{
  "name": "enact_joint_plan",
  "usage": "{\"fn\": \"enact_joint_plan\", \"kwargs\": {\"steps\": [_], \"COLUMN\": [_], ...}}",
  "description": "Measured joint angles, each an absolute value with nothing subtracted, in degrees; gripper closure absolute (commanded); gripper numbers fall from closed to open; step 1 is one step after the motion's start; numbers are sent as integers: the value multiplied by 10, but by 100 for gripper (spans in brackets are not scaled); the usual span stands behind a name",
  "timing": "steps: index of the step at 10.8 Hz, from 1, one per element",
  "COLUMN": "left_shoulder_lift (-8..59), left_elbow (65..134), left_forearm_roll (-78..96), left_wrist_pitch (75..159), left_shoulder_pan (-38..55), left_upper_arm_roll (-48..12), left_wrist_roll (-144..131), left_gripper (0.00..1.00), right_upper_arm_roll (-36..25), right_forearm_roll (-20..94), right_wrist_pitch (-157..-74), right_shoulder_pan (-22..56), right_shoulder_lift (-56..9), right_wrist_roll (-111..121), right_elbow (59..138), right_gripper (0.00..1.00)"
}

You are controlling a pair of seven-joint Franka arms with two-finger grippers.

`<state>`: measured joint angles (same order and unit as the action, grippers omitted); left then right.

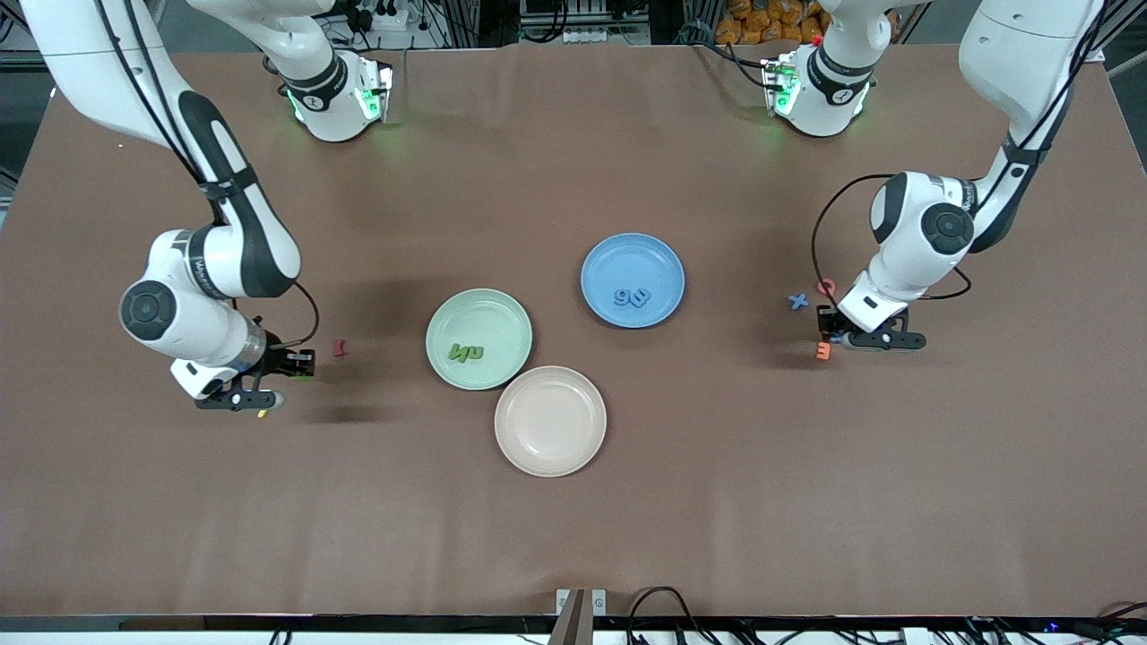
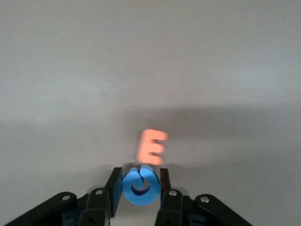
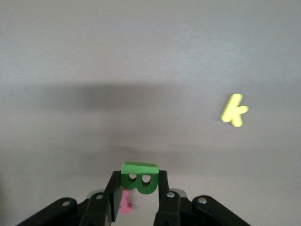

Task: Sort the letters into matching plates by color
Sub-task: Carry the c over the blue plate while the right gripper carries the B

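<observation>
Pinkish-beige, my nearest plate [image 1: 550,421] sits bare; green plate [image 1: 478,339] and blue plate [image 1: 633,279] each carry matching letters. My right gripper [image 3: 138,193] clamps a green letter [image 3: 139,178]; my left gripper [image 2: 138,188] clamps a blue letter [image 2: 139,185] by an orange E [image 2: 151,146].

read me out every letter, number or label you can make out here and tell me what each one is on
"E": orange letter on the table, under the left claw.
"k": yellow letter on the table.
"B": green letter in the right claw.
"x": blue piece on the table.
Blue plate and green plate letters: not surely readable.
Arm lettering: too small.
</observation>
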<state>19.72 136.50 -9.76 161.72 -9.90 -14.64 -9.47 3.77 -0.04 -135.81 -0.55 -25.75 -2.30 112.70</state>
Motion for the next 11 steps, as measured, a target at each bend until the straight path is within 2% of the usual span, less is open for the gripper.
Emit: {"fn": "enact_joint_plan", "kwargs": {"steps": [7, 11], "left_shoulder_lift": [196, 196], "left_elbow": [1359, 1353], "left_forearm_roll": [-79, -79], "left_wrist_pitch": [1616, 1615], "left_shoulder_pan": [-91, -26], "left_upper_arm_roll": [-231, -248], "left_wrist_roll": [-223, -338], "left_gripper": [100, 100], "right_upper_arm_roll": [48, 48], "right_forearm_roll": [0, 0], "right_wrist_pitch": [-1354, -1352], "right_shoulder_pan": [77, 120], "right_shoulder_lift": [-258, -258], "right_wrist_roll": [-136, -171], "right_elbow": [1124, 1124], "right_gripper": [79, 79]}}
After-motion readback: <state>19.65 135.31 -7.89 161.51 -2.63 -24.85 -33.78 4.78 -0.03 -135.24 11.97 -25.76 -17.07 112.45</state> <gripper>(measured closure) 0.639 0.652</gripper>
